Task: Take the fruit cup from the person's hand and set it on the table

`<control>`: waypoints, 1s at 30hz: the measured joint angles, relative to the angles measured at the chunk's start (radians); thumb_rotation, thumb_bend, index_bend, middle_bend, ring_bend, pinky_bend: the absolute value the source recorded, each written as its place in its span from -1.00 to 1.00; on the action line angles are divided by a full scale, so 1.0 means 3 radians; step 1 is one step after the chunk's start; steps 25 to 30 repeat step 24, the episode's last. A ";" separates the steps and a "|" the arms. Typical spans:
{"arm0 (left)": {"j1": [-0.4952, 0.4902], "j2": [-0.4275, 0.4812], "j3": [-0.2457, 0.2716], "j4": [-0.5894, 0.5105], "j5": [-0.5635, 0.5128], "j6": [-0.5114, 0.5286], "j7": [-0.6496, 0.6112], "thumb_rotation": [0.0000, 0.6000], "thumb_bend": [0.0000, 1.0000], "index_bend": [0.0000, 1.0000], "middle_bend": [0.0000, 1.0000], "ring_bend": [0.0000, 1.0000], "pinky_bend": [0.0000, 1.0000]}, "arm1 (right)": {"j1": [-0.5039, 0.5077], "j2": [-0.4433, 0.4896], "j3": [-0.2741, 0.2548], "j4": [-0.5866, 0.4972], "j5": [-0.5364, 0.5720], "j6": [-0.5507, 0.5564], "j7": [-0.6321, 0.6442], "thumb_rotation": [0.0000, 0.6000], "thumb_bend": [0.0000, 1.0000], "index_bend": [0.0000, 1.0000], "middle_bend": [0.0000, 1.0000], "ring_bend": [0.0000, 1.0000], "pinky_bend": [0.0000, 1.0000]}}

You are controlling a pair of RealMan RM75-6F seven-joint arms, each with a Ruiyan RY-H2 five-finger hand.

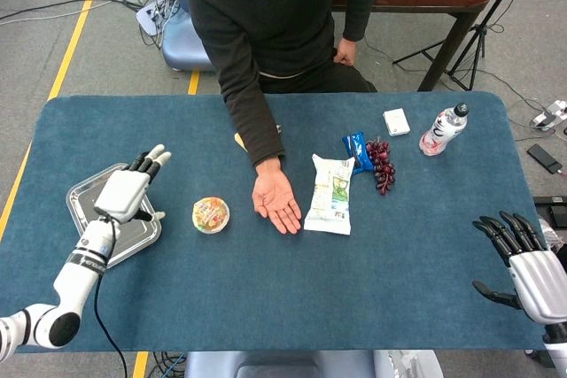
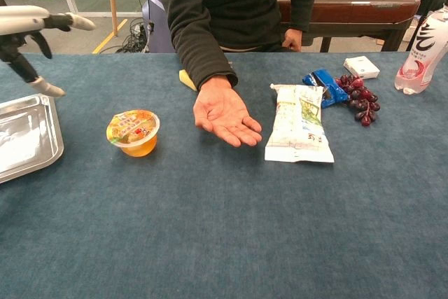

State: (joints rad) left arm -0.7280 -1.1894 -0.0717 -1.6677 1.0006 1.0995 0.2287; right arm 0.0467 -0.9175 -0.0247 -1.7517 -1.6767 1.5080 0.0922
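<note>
Fruit cup [image 1: 211, 214]: upright on table [image 1: 354, 307], beside person's hand [image 1: 275, 201].
Left hand [image 1: 124, 194]: fingers spread, empty; retract without touching the cup.
Right hand [image 1: 523, 267]: fingers spread, empty.

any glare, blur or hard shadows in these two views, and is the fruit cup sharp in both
Head view: even, soft light; the fruit cup is small but sharp, and the metal tray shows a mild sheen. Chest view: the cup is crisp with only a faint shadow beneath it; the tray reflects pale patches, and the left hand at the frame edge looks slightly soft. No strong glare in either.
</note>
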 measured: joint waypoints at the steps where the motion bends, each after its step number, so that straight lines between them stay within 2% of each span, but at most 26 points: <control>1: 0.0073 0.0029 0.0025 -0.0043 0.0016 0.0082 -0.0008 1.00 -0.76 -1.00 -1.00 -1.00 -0.55 | 0.0007 -0.0002 0.0001 0.0001 0.0002 -0.0010 0.0004 1.00 -0.79 -0.70 -0.71 -1.00 -0.89; 7: 0.0599 0.0165 0.0190 -0.0280 0.0178 0.0639 -0.0062 1.00 -0.76 -1.00 -1.00 -1.00 -0.57 | 0.0074 -0.0036 0.0001 0.0001 -0.0038 -0.0091 0.0012 1.00 -0.79 -0.70 -0.71 -1.00 -0.89; 17: 0.1339 0.0065 0.0438 -0.0284 0.0932 0.1565 -0.0165 1.00 -0.76 -0.94 -1.00 -1.00 -0.62 | 0.0133 -0.0048 0.0007 -0.0042 -0.0078 -0.0133 -0.0014 1.00 -0.79 -0.70 -0.71 -1.00 -0.89; 23: 0.1580 -0.0007 0.0516 -0.0275 0.1236 0.1775 -0.0083 1.00 -0.76 -0.94 -1.00 -1.00 -0.63 | 0.0125 -0.0051 0.0002 -0.0046 -0.0081 -0.0106 -0.0020 1.00 -0.79 -0.70 -0.71 -1.00 -0.89; 30: 0.1604 -0.0011 0.0518 -0.0281 0.1249 0.1780 -0.0058 1.00 -0.76 -0.94 -1.00 -1.00 -0.63 | 0.0120 -0.0053 -0.0001 -0.0047 -0.0085 -0.0097 -0.0025 1.00 -0.79 -0.70 -0.71 -1.00 -0.89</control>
